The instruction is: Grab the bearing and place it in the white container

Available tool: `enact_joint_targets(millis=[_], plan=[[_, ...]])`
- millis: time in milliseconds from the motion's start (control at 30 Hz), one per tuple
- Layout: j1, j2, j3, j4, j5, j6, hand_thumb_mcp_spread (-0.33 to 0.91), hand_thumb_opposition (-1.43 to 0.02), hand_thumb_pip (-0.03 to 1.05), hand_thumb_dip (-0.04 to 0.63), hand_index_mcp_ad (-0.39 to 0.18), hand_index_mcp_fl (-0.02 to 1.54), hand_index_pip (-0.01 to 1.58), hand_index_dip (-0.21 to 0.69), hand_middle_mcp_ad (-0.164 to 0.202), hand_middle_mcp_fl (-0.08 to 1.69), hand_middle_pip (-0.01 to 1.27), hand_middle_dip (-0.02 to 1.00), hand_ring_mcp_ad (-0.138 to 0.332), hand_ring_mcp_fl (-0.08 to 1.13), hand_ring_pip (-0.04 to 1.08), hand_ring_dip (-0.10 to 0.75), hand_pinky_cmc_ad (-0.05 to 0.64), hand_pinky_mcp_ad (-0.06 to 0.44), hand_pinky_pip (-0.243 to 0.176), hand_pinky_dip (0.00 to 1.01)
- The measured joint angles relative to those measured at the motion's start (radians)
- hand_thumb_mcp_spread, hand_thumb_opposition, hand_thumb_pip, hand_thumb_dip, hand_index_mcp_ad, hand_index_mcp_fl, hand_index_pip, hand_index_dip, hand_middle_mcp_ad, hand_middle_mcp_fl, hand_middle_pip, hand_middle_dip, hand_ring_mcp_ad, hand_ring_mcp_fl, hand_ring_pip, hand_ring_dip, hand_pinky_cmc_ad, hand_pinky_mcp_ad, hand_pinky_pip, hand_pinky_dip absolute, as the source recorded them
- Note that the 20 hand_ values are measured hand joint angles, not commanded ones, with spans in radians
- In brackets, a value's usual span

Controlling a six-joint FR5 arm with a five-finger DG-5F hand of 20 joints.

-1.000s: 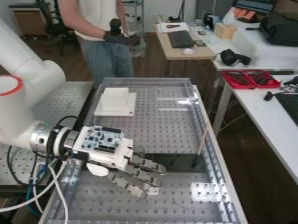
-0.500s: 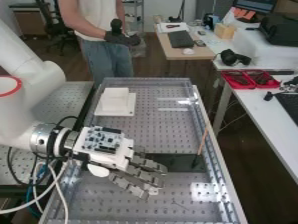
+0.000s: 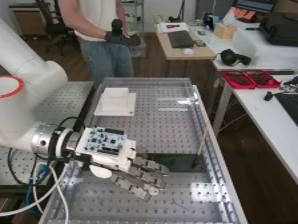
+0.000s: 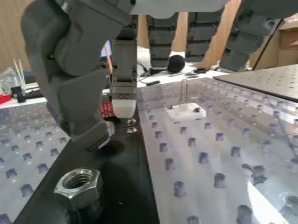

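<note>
Though near the hand (image 3: 136, 175), hex nut (image 4: 78, 186) murky at its base.

Hex nut (image 4: 78, 186) on black strip (image 4: 128, 175), white container (image 3: 114, 104)

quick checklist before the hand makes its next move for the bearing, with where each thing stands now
1. Hand open: ok, its fingers hang relaxed, nearly straight.
2. Hand empty: ok, nothing sits pinched at the fingertips.
3. Target identified: cannot tell; the metal piece on the dark strip looks more like a threaded hex nut than a bearing.
4. Metal piece steady: ok, it appears to sit with its threaded hole facing up.
5. Fingers around the metal piece: not ok, they are not closed on it.
6. White container ready: cannot tell; the white stepped piece on the bench shows no clear opening.
</note>
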Motion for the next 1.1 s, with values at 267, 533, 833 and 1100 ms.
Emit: enact_joint_targets(millis=[267, 533, 833, 1100], plan=[[0.004, -0.005, -0.005, 0.008, -0.005, 0.003, 0.48, -0.84, 0.54, 0.283, -0.103, 0.09, 1.44, 0.302, 0.052, 0.02, 0.13, 0.19, 0.131, 0.00, 0.10, 0.066, 0.346, 0.283, -0.059, 0.18], [0.001, -0.005, -0.006, 0.011, -0.008, 0.006, 0.48, -0.84, 0.52, 0.283, -0.103, 0.10, 1.44, 0.302, 0.052, 0.02, 0.13, 0.19, 0.133, 0.00, 0.10, 0.066, 0.346, 0.283, -0.059, 0.18], [0.000, -0.007, 0.000, 0.009, -0.010, 0.009, 0.48, -0.84, 0.52, 0.283, -0.103, 0.11, 1.44, 0.302, 0.051, 0.02, 0.13, 0.19, 0.133, 0.00, 0.10, 0.075, 0.346, 0.283, -0.058, 0.18], [0.000, -0.011, 0.006, 0.005, -0.015, 0.010, 0.48, -0.84, 0.52, 0.283, -0.103, 0.12, 1.44, 0.297, 0.051, 0.02, 0.13, 0.19, 0.133, 0.00, 0.10, 0.075, 0.346, 0.283, -0.058, 0.18]])
